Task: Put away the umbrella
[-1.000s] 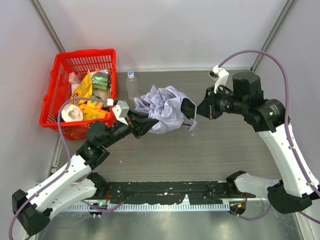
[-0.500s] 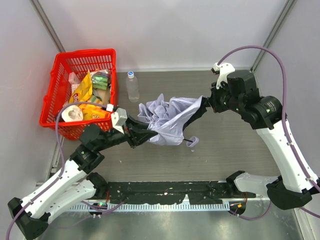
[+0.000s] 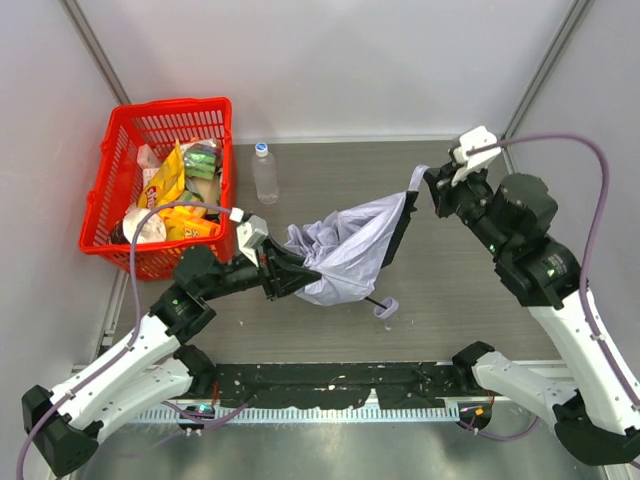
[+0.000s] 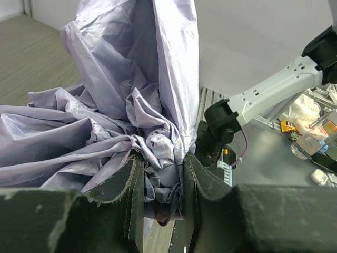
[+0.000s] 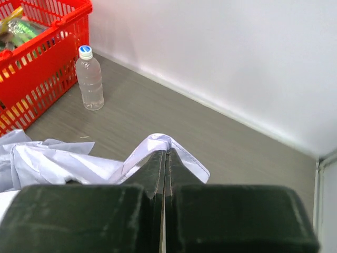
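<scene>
The umbrella (image 3: 345, 250), pale lavender-white fabric, hangs crumpled and stretched between my two grippers above the middle of the table. My left gripper (image 3: 287, 272) is shut on the bunched fabric (image 4: 160, 174) at its lower left end. My right gripper (image 3: 419, 188) is shut on a fold of the canopy edge (image 5: 167, 144) at the upper right, holding it raised. The light handle sticks out below the canopy. The black shaft is mostly hidden in the fabric.
A red basket (image 3: 118, 140) full of snack packets and a paper roll stands at the back left. A clear plastic bottle (image 3: 265, 172) with a blue cap stands beside it, also in the right wrist view as the bottle (image 5: 90, 79). Walls close in at the back, left and right.
My right gripper has risen and swung right and back, drawing the canopy edge out. The left gripper shifted slightly right and down with its bunch of fabric. The umbrella is now stretched longer.
</scene>
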`<move>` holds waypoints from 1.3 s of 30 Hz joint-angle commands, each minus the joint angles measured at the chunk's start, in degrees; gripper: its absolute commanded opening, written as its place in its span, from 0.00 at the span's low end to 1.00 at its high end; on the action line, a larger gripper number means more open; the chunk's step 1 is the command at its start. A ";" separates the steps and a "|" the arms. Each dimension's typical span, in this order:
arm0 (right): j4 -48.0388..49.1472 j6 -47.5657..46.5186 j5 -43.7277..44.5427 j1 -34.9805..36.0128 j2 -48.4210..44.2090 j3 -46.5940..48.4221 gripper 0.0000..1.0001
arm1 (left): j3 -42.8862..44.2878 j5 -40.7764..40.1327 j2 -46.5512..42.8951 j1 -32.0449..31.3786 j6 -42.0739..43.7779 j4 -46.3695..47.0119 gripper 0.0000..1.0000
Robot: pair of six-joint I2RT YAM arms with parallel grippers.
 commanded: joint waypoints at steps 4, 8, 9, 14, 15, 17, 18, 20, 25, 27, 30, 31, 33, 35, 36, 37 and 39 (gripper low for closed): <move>37.08 -20.35 -13.57 0.01 -7.50 -21.64 0.01 | 0.44 4.09 1.46 -0.03 -4.25 5.53 0.00; 48.06 -17.54 -19.63 0.01 -7.24 -24.11 0.01 | 0.00 3.92 3.22 0.06 -5.48 5.71 0.00; 49.65 -15.89 -20.26 0.01 -7.33 -23.85 0.01 | 0.44 3.40 3.66 0.06 -5.05 4.57 0.00; 57.64 -8.67 -22.81 0.01 -9.43 -24.99 0.01 | 2.63 -0.20 5.59 0.14 -2.32 -2.89 0.00; 58.79 -6.66 -23.25 0.01 -9.61 -25.08 0.01 | 3.16 -0.56 6.20 0.23 -2.06 -4.04 0.00; 60.91 -3.06 -24.22 -0.08 -9.53 -24.73 0.01 | 3.95 -1.61 7.26 0.32 -1.96 -5.36 0.00; 61.26 -1.04 -25.18 0.01 -9.53 -24.38 0.01 | 4.13 -1.97 7.70 0.58 -2.05 -5.46 0.00; 61.35 1.26 -26.41 0.01 -9.44 -23.85 0.01 | 4.05 -3.10 7.71 1.37 -2.66 -5.20 0.00; 52.32 -0.13 -32.90 0.01 -9.01 -21.57 0.01 | 5.18 -9.00 8.75 3.83 -8.72 -4.84 0.00; 48.70 -1.01 -35.89 0.10 -8.65 -21.21 0.01 | 7.02 -9.09 10.68 5.24 -11.44 -5.37 0.00; 47.65 -1.89 -38.10 0.01 -8.82 -21.48 0.01 | 11.33 -9.44 14.02 6.29 -14.26 -9.05 0.00; 46.60 -2.59 -39.76 0.01 -8.56 -20.52 0.01 | 12.30 -9.53 15.08 6.82 -15.66 -9.93 0.00; 43.78 -3.47 -41.17 0.10 -8.38 -19.37 0.01 | 13.88 -10.14 16.66 8.57 -19.09 -11.25 0.00; 42.46 -4.18 -41.53 0.27 -8.91 -19.80 0.01 | 15.03 -9.53 18.07 10.51 -23.65 -11.18 0.00; 42.45 -4.18 -41.27 0.53 -9.17 -20.07 0.01 | 15.38 -9.09 19.03 11.12 -25.85 -10.22 0.00; 42.19 -4.35 -41.36 0.62 -9.17 -20.68 0.01 | 15.56 -8.91 19.65 11.39 -28.39 -8.90 0.00; 42.02 -3.48 -41.27 1.41 -8.74 -21.29 0.01 | 15.74 -10.13 21.06 11.48 -32.97 -5.21 0.00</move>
